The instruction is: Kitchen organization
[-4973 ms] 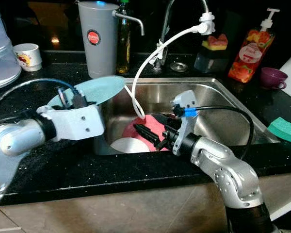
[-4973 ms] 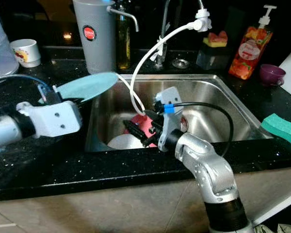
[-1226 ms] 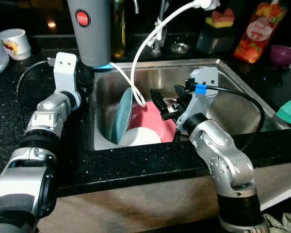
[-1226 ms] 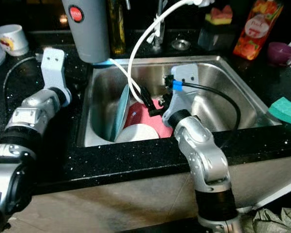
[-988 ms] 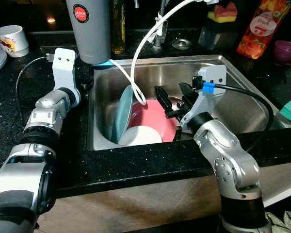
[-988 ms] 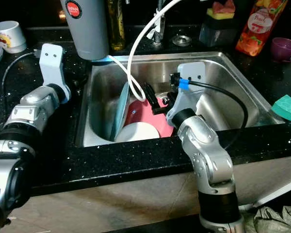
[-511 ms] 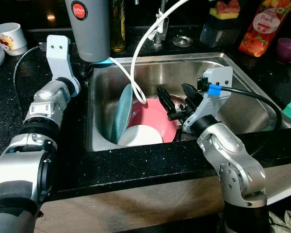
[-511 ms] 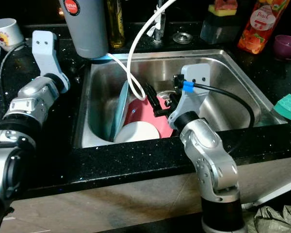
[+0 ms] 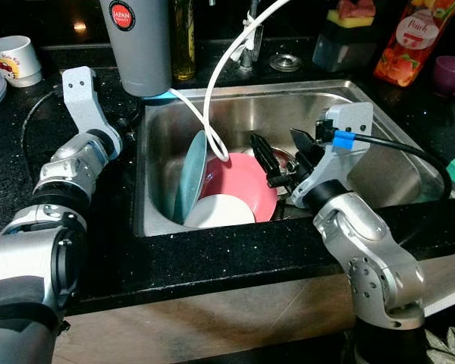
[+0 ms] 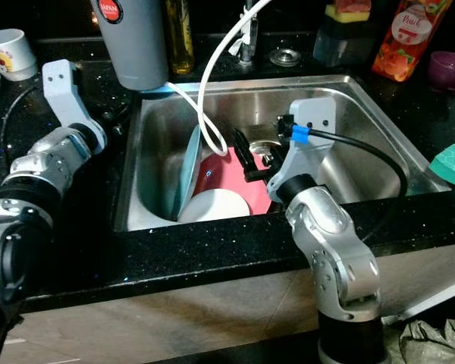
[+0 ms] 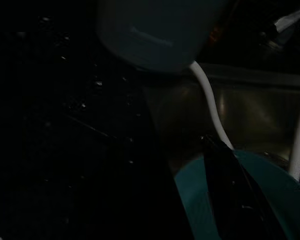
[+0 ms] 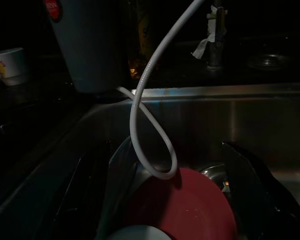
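— Black counter (image 9: 212,258), steel sink (image 9: 379,163) mid-frame. Any writing?
— "JAPAN" on grey jug (image 9: 140,45), upper left. Teal plate (image 9: 191,178) on edge beside red plate (image 9: 243,182), as half a second ago.
— Grippers?
— Right gripper (image 9: 284,155) spread wide above red plate, nudged rightward. Left gripper (image 11: 225,170): cannot tell.
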{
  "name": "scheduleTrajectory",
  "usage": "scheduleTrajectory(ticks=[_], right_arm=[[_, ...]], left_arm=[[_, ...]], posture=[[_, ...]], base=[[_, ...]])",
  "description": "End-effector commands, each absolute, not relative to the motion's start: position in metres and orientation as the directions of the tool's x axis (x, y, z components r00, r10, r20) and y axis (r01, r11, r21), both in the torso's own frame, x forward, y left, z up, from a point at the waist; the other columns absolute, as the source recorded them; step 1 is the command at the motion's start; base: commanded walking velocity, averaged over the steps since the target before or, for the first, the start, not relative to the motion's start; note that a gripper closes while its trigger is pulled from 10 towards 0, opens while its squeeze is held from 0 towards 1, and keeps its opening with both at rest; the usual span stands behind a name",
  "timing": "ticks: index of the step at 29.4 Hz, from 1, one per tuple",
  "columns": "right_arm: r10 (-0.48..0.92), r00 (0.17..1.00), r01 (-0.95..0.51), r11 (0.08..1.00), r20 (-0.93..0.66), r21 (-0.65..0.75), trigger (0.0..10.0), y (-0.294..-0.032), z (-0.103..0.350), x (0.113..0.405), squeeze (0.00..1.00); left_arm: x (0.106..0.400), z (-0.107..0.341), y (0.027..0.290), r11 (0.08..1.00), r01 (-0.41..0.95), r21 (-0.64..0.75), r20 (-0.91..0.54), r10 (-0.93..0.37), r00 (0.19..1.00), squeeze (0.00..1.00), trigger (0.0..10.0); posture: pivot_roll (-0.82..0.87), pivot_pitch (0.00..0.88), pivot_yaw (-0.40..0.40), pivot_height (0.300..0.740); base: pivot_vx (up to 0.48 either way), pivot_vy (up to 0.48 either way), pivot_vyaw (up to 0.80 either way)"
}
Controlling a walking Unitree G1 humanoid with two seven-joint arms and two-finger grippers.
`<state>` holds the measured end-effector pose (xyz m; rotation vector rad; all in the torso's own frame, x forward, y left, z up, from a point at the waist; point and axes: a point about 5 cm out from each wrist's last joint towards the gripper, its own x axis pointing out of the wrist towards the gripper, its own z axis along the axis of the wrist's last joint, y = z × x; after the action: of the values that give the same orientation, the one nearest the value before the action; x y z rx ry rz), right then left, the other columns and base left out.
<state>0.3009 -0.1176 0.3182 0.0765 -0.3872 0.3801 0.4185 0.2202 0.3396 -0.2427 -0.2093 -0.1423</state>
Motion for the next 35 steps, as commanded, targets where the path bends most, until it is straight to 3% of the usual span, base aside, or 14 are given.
scheduleTrajectory(ticks=[1,10,14,19,26,35], right_arm=[[0.355,0.850,-0.386,0.922,0.389,0.003,10.0,-0.117,0.318,0.297,0.00],[0.359,0.847,-0.391,0.920,0.393,0.001,10.0,-0.115,0.319,0.298,0.00],[0.361,0.843,-0.392,0.920,0.399,-0.003,10.0,-0.115,0.321,0.300,0.00],[0.366,0.837,-0.399,0.917,0.407,-0.006,10.0,-0.114,0.322,0.300,0.00],[0.378,0.829,-0.412,0.911,0.412,-0.007,10.0,-0.111,0.321,0.302,0.00],[0.380,0.829,-0.411,0.911,0.411,-0.013,10.0,-0.112,0.319,0.304,0.00]], left_arm=[[0.418,0.331,0.222,0.947,0.203,-0.250,0.171,-0.163,0.972,0.00,10.0],[0.416,0.337,0.194,0.851,0.482,-0.206,0.199,-0.446,0.873,0.00,10.0],[0.414,0.347,0.191,0.845,0.508,-0.168,0.260,-0.459,0.849,0.00,10.0],[0.404,0.370,0.192,0.849,0.522,0.082,0.366,-0.512,0.777,0.00,10.0],[0.386,0.370,0.176,0.765,0.615,0.193,0.381,-0.636,0.672,0.00,10.0],[0.365,0.364,0.167,0.753,0.579,0.312,0.386,-0.657,0.647,0.00,10.0]], posture=[[0.05,0.356,0.017,0.740],[0.05,0.332,0.012,0.740],[0.05,0.315,0.009,0.740],[0.05,0.284,0.002,0.740],[0.06,0.250,-0.004,0.740],[0.07,0.226,-0.014,0.740]], base=[[0.000,0.000,0.00],[0.000,0.000,0.00],[0.000,0.000,0.00],[0.000,0.000,0.00],[0.000,0.000,0.00],[0.000,0.000,0.00]])
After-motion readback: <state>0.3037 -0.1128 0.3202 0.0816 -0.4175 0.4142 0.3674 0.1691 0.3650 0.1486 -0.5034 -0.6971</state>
